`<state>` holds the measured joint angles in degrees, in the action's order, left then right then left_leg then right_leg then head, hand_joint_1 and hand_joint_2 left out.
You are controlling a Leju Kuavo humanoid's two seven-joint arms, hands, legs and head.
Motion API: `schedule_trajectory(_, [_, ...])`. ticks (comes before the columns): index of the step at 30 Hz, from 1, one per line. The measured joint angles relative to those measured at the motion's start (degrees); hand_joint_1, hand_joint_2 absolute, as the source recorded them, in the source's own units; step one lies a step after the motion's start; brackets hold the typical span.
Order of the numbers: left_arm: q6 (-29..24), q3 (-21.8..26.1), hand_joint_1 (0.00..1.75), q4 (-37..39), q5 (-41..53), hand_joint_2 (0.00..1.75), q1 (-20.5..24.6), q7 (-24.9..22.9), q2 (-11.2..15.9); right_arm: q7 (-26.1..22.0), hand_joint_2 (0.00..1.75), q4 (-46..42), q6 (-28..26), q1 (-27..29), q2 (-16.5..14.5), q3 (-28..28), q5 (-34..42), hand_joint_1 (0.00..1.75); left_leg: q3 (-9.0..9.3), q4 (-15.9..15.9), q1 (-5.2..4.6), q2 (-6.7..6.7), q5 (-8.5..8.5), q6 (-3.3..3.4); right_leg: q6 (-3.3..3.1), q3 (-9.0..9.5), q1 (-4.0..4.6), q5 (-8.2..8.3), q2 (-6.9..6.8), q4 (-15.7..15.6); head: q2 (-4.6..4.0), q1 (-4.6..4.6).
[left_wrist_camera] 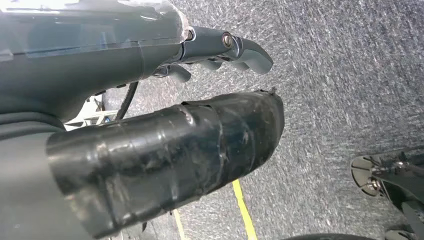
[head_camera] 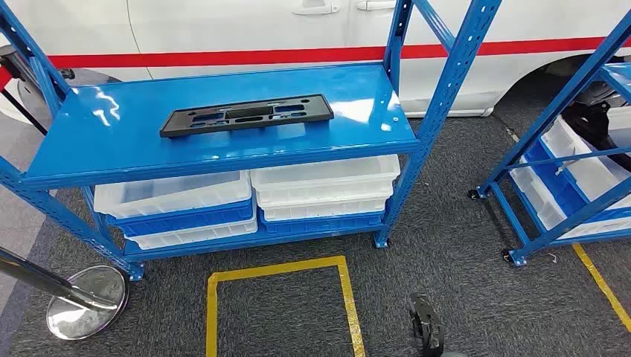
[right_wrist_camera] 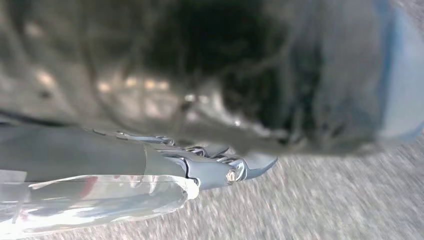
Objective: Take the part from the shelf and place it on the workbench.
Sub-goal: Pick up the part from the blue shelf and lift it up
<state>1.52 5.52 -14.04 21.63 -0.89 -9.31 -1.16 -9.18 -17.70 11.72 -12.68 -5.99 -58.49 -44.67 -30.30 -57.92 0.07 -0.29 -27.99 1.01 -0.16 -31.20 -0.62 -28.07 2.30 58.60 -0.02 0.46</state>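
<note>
The part [head_camera: 247, 115] is a long flat black plastic panel with cut-outs, lying flat on the top board of the blue shelf [head_camera: 111, 141] ahead of me. My left hand [left_wrist_camera: 165, 125] hangs over the grey carpet, its black-taped thumb and darker fingers [left_wrist_camera: 240, 47] apart and holding nothing. In the blurred right wrist view, my right hand [right_wrist_camera: 200, 172] also hangs above the carpet with its fingers stretched out and nothing in them. Both hands are low and well short of the shelf.
White bins [head_camera: 320, 186] fill the shelf's lower levels. A yellow tape square [head_camera: 279, 297] marks the floor before it. A chrome stand base [head_camera: 85, 301] sits at the lower left, a second blue rack [head_camera: 565, 186] stands at the right, and a white car [head_camera: 223, 30] is behind.
</note>
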Motion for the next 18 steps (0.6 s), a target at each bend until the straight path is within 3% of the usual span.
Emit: schedule_trajectory(18, [-0.3,1.2,0.00,0.9,1.7,0.00,0.4,-0.4,0.0,-6.6,0.00,-26.9,4.0,6.4,7.2,18.5,14.7,0.00,0.01,0.0,-0.02,-0.02,0.00,0.01,0.01,0.02,-0.04,0.01,-0.01,0.0,0.00,0.01])
